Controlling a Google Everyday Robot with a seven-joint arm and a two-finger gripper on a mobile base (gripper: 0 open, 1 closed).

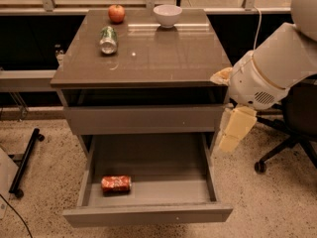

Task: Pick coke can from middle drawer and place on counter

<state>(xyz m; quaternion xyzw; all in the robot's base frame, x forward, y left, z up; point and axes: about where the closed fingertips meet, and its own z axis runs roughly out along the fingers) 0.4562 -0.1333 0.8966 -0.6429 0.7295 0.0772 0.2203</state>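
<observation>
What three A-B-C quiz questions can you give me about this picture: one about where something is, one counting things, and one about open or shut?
1. Where is the small red coke can? A) in a basket B) in a sink C) in the wide grey-brown middle drawer
2. How many cans lie on the glossy grey-brown counter? A) none B) one C) three
3. The middle drawer is: A) shut B) pulled open C) removed
Answers: 1 C, it lies sideways on the drawer floor, while the robot's pale gripper hangs apart, off to the drawer's right. 2 B, only the green-and-silver can. 3 B, its floor shows.
</observation>
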